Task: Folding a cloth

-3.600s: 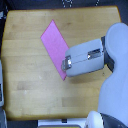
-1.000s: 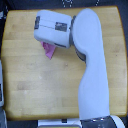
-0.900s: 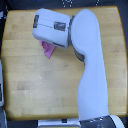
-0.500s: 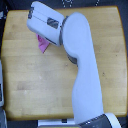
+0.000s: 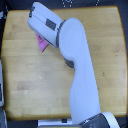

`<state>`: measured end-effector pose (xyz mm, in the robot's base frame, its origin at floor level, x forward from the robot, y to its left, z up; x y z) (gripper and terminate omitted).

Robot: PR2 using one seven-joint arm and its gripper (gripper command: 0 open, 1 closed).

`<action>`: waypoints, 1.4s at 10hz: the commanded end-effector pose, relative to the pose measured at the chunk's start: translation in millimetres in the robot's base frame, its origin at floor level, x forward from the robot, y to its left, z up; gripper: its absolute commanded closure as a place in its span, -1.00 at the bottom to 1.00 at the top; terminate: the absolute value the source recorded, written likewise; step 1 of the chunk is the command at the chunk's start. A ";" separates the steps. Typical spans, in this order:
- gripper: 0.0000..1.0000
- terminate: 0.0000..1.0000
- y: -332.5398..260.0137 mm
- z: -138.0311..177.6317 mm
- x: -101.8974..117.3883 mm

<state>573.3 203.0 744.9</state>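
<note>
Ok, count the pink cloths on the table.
1. The cloth peeks out beneath the arm near the table's far left; the arm may hide more.

The arm [image 5: 75, 60] has swung across to the worktop's [image 5: 30, 85] far corner on the exterior view's left. It now covers most of the cloth [image 5: 42, 44], apparently bunched, with only a small pink piece showing.

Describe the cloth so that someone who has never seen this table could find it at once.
Start from the wooden tabletop and follow the big white arm toward the far corner on the exterior view's left. A small pink-magenta cloth pokes out from under the arm there; it is the only brightly coloured thing on the wood.
</note>
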 end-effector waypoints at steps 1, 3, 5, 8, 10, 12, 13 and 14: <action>1.00 -1.00 -6.3 6.7 54.7; 1.00 -1.00 -11.8 14.2 71.2; 1.00 -1.00 -15.8 11.8 72.6; -1.00 -1.00 -16.1 0.9 54.5; -1.00 -1.00 -12.0 -13.7 33.9; -1.00 -1.00 -13.0 -13.2 29.3; -1.00 -1.00 -12.3 -12.4 29.8; -1.00 -1.00 -12.5 -11.1 28.8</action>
<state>614.9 188.8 737.8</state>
